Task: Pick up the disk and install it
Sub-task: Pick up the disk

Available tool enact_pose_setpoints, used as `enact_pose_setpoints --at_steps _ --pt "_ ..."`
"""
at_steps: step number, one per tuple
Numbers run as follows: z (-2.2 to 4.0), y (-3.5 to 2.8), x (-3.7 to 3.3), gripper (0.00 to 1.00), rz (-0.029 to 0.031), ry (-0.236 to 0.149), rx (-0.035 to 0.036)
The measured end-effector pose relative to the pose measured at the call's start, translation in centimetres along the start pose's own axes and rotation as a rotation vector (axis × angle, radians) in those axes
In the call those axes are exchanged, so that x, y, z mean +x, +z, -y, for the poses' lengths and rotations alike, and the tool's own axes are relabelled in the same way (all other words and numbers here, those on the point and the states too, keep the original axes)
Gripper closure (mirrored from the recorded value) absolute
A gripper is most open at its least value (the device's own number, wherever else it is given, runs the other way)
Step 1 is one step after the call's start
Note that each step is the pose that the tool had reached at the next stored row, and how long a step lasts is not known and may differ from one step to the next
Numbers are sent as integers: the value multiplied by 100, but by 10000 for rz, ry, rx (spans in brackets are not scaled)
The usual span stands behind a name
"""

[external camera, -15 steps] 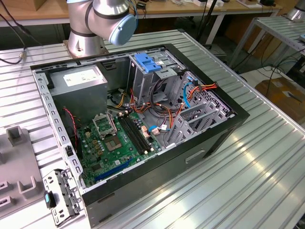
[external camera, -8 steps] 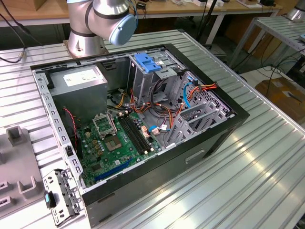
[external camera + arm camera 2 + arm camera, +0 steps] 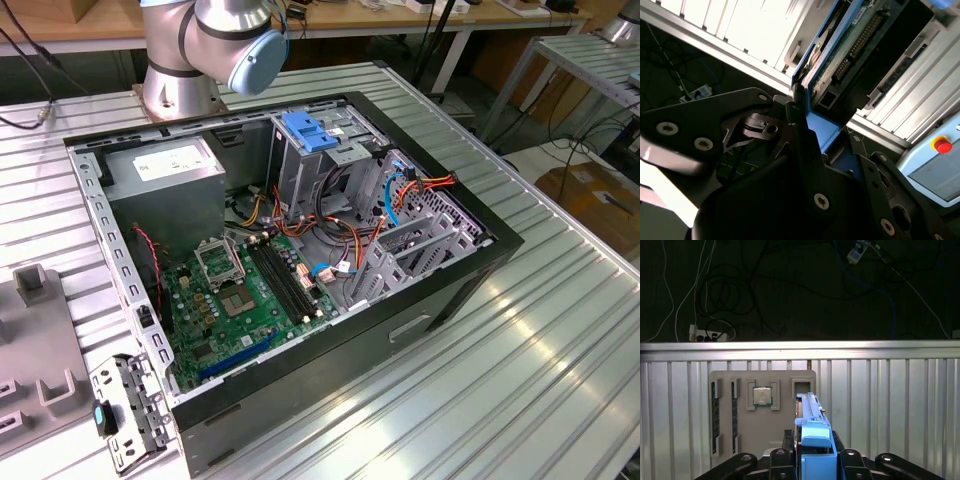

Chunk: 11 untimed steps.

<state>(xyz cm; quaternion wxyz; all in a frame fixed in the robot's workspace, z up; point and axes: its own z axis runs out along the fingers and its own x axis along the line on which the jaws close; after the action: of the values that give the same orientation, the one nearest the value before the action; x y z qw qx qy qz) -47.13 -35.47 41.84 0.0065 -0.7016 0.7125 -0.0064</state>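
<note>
The gripper has its fingers clamped on the disk, above the ribbed bench near a grey tray

The gripper clamps the disk by its blue rail, ribbed metal table behind it.

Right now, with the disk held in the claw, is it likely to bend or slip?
Probably stiff: the disk shows a rigid circuit board in the second wrist view. Its smooth blue rail may slip in the claw. The bare board looks fragile.
</note>
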Motion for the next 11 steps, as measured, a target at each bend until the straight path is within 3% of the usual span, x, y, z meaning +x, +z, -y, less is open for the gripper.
enact_pose_setpoints --at_steps 11 --pt "2 -108 0 63 0 0 0"
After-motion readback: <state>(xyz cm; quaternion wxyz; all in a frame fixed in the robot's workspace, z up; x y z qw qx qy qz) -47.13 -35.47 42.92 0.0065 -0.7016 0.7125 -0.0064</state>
